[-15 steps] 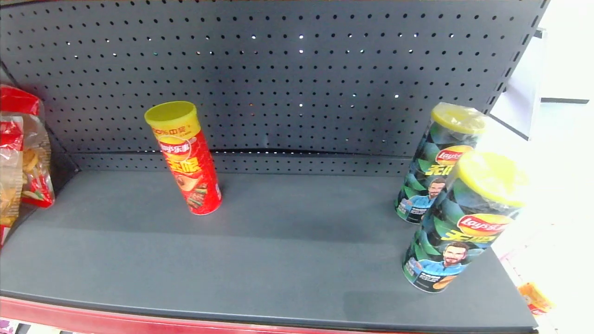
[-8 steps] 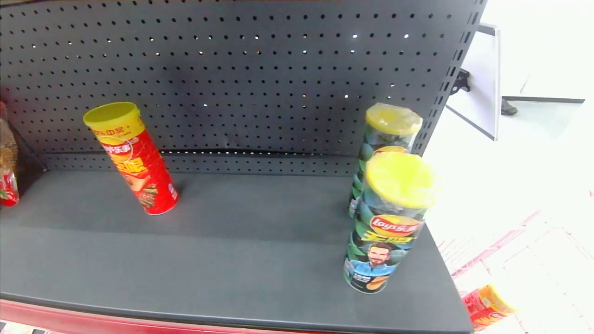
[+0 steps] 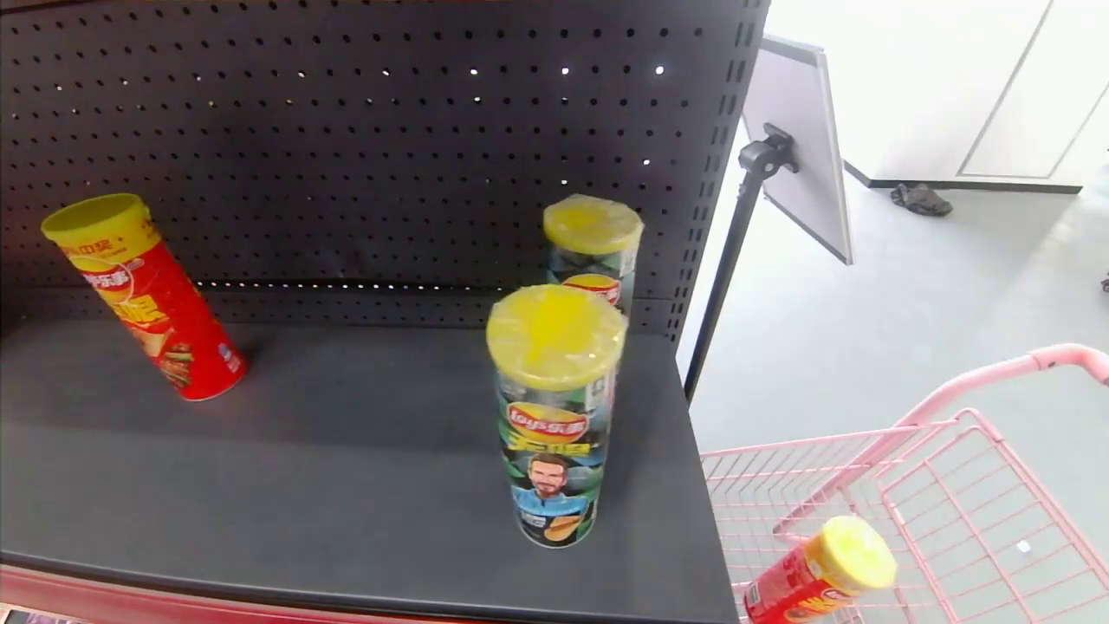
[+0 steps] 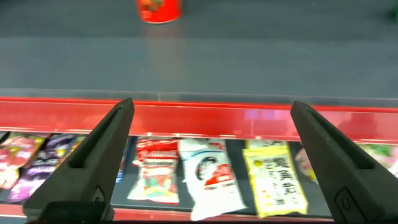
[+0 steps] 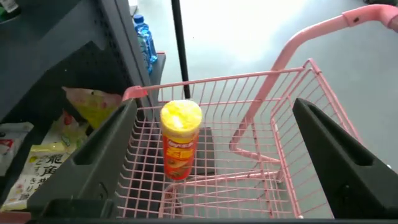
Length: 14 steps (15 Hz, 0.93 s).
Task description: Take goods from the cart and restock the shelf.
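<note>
On the dark shelf board (image 3: 346,451) stand a red chip can (image 3: 147,299) with a yellow lid at the far left and two green chip cans, one near the front (image 3: 554,416) and one behind it (image 3: 592,251) by the pegboard. A pink wire cart (image 3: 953,503) sits to the right of the shelf, holding one upright red chip can (image 3: 819,572) (image 5: 180,140). My right gripper (image 5: 214,186) hangs open above the cart (image 5: 261,155), with the can below between its fingers. My left gripper (image 4: 211,168) is open, facing the shelf's red front edge (image 4: 205,115); the red can's base (image 4: 160,9) stands beyond it.
Snack bags (image 4: 205,177) lie on the lower shelf under the red edge. A sign panel on a black pole (image 3: 797,147) stands just right of the shelf. More bags (image 5: 43,162) and a blue bottle (image 5: 144,37) sit on shelves beside the cart.
The head camera has swung to the right: the shelf contents slid left in the picture and the pink cart with its red can came into view. The cans themselves have not moved.
</note>
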Tool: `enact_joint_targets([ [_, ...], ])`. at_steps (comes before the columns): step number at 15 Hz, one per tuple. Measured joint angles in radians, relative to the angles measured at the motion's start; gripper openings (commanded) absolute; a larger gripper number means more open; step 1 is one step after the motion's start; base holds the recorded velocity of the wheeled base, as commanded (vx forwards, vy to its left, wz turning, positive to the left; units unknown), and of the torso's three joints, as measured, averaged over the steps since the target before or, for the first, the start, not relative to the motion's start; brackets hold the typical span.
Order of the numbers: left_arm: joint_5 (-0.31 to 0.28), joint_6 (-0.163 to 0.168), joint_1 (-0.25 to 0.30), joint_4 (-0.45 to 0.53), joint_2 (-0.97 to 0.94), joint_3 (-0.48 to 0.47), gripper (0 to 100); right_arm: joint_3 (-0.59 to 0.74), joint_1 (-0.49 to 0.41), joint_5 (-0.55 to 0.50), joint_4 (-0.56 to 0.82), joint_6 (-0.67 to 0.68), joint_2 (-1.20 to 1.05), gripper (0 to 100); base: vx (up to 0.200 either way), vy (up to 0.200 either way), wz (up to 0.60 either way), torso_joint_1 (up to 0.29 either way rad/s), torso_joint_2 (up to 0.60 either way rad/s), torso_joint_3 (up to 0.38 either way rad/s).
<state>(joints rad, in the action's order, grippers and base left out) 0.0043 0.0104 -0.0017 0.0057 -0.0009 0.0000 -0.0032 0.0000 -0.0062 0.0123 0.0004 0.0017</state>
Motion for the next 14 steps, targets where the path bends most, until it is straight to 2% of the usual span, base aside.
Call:
enact_joint_targets([
  [10,0.0,0.0,0.0,0.0,0.0,0.0,100,0.0,0.0,0.0,0.0,0.001,0.0,100,0.0,0.0,0.0,0.0,0.0,0.0],
  [14,0.0,0.0,0.0,0.0,0.0,0.0,100,0.0,0.0,0.0,0.0,0.001,0.0,100,-0.2,0.0,0.0,0.01,0.0,0.0],
])
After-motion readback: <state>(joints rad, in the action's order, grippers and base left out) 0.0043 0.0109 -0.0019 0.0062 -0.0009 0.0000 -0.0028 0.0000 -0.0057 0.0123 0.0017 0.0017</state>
